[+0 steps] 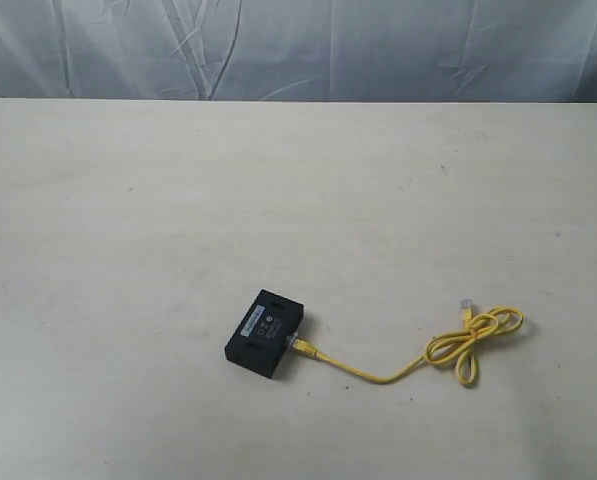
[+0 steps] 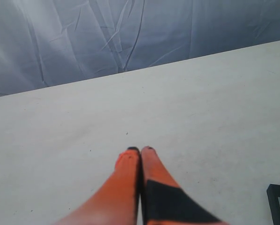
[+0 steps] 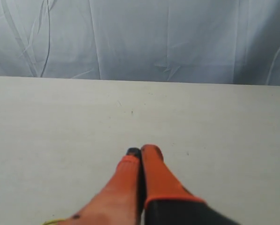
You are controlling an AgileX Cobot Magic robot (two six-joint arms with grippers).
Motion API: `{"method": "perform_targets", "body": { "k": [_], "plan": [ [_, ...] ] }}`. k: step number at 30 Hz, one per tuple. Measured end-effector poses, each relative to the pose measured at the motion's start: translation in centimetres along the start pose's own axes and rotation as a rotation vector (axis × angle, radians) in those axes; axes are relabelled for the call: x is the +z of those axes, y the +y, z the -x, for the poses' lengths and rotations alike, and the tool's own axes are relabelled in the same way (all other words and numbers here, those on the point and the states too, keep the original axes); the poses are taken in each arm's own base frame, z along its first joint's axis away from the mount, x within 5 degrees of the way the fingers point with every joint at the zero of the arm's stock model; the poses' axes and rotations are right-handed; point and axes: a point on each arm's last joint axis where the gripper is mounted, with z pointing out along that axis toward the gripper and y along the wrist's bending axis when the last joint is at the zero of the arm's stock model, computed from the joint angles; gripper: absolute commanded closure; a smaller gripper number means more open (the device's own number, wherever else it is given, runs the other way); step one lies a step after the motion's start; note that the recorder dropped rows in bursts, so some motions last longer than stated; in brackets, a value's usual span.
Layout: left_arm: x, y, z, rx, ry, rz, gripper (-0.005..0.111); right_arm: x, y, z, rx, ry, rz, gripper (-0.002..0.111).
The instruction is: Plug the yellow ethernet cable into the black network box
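The black network box (image 1: pixel 266 333) lies flat on the table in the exterior view, its white label strip facing up. One clear plug of the yellow ethernet cable (image 1: pixel 398 371) sits against the box's right side; I cannot tell how deep it is in the port. The cord runs right into a loose knot, and its other plug (image 1: pixel 466 304) lies free. Neither arm shows in the exterior view. My left gripper (image 2: pixel 140 150) is shut and empty above bare table, with a corner of the black network box (image 2: pixel 279 202) at the frame edge. My right gripper (image 3: pixel 141 151) is shut and empty; a bit of yellow ethernet cable (image 3: pixel 51 221) shows beside it.
The pale table (image 1: pixel 178 220) stretches wide around the box and cable. A wrinkled grey cloth backdrop (image 1: pixel 298 45) hangs behind the table's far edge.
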Motion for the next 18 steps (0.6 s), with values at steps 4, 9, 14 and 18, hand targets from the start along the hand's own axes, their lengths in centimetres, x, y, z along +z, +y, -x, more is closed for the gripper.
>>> {"method": "perform_targets", "body": {
  "k": [4,9,14,18],
  "plan": [
    [0.0,0.0,0.0,0.000,0.000,0.000,0.107,0.7,0.1,-1.6,0.001,0.046,0.003,0.108],
    [0.0,0.0,0.0,0.000,0.000,0.000,0.107,1.5,0.3,-3.8,0.025,0.094,0.015,0.108],
    [0.0,0.0,0.0,0.000,0.000,0.000,0.107,1.6,0.3,-4.2,0.038,0.089,0.019,0.108],
    [0.0,0.0,0.0,0.000,-0.002,0.001,0.107,1.6,0.4,-4.2,0.042,0.085,0.020,0.108]
  ]
}}
